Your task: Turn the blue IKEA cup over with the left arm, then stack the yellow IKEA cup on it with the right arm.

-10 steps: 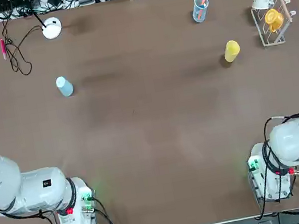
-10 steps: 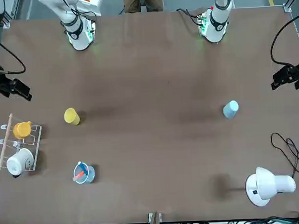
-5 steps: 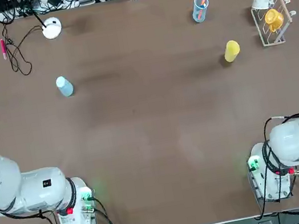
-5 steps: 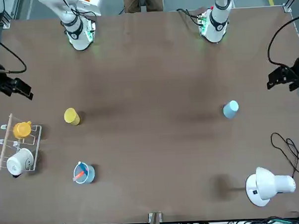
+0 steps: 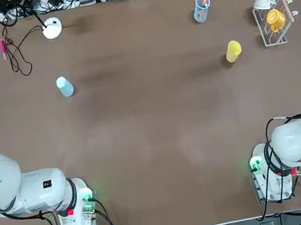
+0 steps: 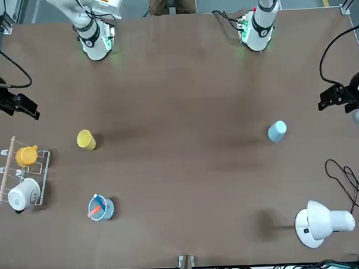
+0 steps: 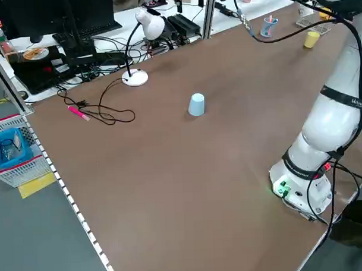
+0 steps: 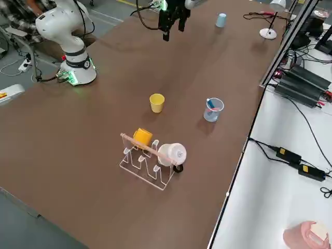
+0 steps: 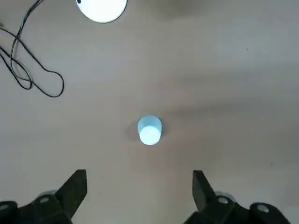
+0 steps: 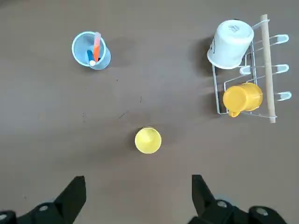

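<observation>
Blue cup: we see it standing on the brown worktop, near the white desk lamp, well apart from the yellow cup.
Yellow cup: we see it standing beside the mug rack, rim up.
Left claw: we find it raised above the blue cup, fingers apart, empty.
Right claw: we find it above the yellow cup, fingers apart, empty.
</observation>
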`<state>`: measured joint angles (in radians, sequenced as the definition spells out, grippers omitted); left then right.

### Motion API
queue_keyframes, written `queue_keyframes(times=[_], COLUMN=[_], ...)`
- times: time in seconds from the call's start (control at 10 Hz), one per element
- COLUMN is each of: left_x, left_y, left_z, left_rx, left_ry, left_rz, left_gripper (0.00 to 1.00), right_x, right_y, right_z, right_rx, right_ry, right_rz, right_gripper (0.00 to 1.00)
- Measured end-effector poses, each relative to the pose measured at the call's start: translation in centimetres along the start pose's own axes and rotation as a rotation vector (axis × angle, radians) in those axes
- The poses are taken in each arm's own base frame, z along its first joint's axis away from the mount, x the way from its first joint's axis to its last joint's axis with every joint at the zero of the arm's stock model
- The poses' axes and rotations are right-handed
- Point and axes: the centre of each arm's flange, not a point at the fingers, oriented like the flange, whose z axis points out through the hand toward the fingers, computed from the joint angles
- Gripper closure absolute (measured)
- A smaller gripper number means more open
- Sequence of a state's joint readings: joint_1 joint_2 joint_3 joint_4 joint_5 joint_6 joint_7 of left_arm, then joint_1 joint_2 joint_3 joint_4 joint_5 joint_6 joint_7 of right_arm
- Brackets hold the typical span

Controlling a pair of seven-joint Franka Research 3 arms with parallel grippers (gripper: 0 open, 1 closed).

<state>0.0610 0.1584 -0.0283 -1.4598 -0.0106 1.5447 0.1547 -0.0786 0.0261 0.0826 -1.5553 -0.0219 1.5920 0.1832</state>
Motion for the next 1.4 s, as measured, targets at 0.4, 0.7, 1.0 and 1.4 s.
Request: queue_keyframes(times=[0.4,0.7,1.0,1.4], left_x=[-0.4,-1.5,-1.8,-1.5], left_y=[-5.2,-11.6,-15.5,-19.8], left_z=[1.1,2.8,8.7,15.7], left_rx=[-0.039,-0.232,-0.468,-0.654], left_ry=[-0.002,0.104,0.161,0.379], left_rz=[0.315,0.542,0.722,0.977], left_gripper=[0.01,0.01,0.01,0.02], right_x=[0.0,0.0,0.0,0.0], right_y=[0.0,0.0,0.0,0.0], right_z=[0.0,0.0,0.0,0.0], right_rx=[0.000,0.000,0.001,0.001], right_ry=[0.000,0.000,0.000,0.000], right_rz=[0.000,0.000,0.000,0.000], right_gripper=[0.00,0.00,0.00,0.00])
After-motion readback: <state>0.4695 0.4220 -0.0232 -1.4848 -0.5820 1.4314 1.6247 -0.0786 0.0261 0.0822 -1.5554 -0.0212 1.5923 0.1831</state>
